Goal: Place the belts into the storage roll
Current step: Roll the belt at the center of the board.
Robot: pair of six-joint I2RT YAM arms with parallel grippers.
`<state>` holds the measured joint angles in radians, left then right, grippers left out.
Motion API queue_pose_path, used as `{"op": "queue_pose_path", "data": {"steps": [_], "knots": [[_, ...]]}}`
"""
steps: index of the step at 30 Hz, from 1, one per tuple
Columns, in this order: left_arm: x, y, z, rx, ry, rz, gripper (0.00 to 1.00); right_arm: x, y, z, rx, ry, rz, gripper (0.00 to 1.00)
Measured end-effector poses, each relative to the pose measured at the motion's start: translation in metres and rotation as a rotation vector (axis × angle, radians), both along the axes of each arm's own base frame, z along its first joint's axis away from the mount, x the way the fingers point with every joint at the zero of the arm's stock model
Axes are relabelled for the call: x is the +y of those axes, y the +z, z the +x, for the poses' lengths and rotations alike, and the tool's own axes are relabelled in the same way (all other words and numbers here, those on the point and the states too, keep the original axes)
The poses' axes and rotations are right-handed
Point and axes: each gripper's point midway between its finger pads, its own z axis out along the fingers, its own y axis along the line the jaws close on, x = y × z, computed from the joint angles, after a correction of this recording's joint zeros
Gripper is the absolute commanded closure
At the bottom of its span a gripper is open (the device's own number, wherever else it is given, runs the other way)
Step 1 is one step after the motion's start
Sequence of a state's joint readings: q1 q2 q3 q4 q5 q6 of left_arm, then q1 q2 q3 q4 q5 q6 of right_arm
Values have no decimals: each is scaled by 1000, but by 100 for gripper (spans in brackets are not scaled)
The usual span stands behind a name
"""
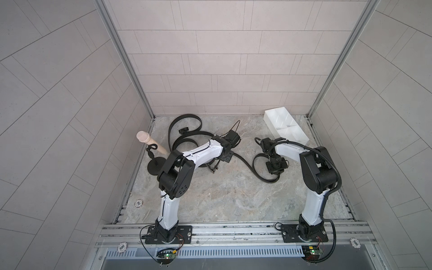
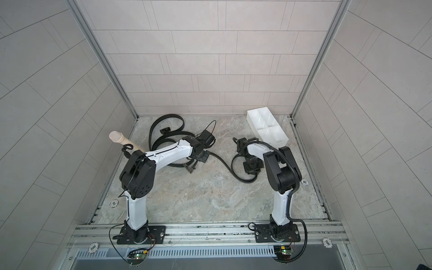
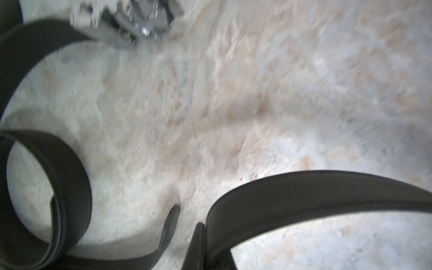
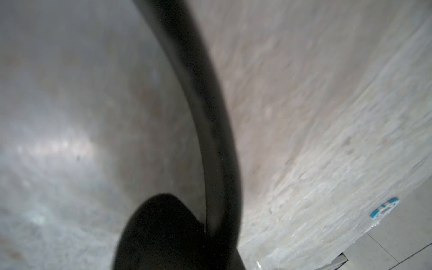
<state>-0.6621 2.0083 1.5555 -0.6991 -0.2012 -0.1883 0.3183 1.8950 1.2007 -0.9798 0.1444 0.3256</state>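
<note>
Your left gripper (image 3: pixel 205 243) is shut tight on a belt (image 3: pixel 304 194), well apart from the storage roll (image 1: pixel 269 122). Your right gripper (image 1: pixel 276 168) is down at that belt's loop, near the storage roll, but you cannot tell if its jaws pinch it. The other belts (image 1: pixel 185 116) lie farther from the storage roll.

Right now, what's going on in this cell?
Both arms are on one belt that curves across the table between them. The left gripper is shut on it. The right gripper is down at its looped far end, but the views don't show whether it is clamped. The other belts lie in loose curls by the left arm. The tray sits at the far right with nothing in it, so no belt is stored yet.
</note>
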Motion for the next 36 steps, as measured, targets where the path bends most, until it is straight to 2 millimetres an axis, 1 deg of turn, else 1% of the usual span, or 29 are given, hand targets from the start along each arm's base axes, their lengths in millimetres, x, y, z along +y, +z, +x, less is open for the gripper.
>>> {"op": "queue_pose_path", "data": {"steps": [4, 8, 10, 12, 13, 14, 15, 16, 18, 19, 20, 22, 24, 27, 29, 33, 36], "knots": [[-35, 2, 20, -9, -73, -15, 100, 18, -2, -32, 28, 45, -3, 87], [-75, 1, 31, -9, -166, -12, 91, 33, -3, -57, 46, 64, 14, 86], [-90, -5, 37, -10, -207, 3, 88, 39, -3, -66, 51, 65, 21, 86], [-96, -15, 39, -2, -238, 37, 83, 43, -3, -75, 61, 59, 25, 86], [-96, -20, 41, 5, -247, 54, 75, 44, -3, -78, 65, 58, 27, 86], [-94, -25, 43, 13, -257, 68, 63, 46, -3, -80, 65, 57, 32, 86], [-92, -30, 44, 24, -260, 78, 49, 49, -3, -81, 64, 57, 37, 86], [-89, -35, 45, 35, -257, 84, 39, 50, -3, -82, 66, 55, 41, 86], [-83, -40, 45, 59, -250, 81, 29, 52, -3, -83, 67, 49, 48, 86], [-81, -42, 46, 67, -246, 74, 23, 52, -3, -83, 67, 49, 50, 86], [-81, -41, 46, 65, -246, 68, 18, 53, -3, -83, 67, 49, 51, 86], [-75, -40, 48, 60, -233, 56, 9, 57, -3, -85, 68, 55, 56, 85], [-67, -38, 43, 65, -219, 57, 3, 62, -3, -86, 70, 70, 59, 84], [-57, -32, 30, 66, -211, 55, 0, 72, -3, -85, 70, 97, 70, 83], [-49, -21, 20, 57, -198, 42, 0, 78, -3, -84, 64, 109, 78, 82], [-31, 11, 4, -5, -145, -9, 0, 88, -2, -81, 43, 130, 102, 79], [-10, 21, -5, -34, -67, -54, 0, 104, -1, -74, 3, 161, 143, 78]]}}
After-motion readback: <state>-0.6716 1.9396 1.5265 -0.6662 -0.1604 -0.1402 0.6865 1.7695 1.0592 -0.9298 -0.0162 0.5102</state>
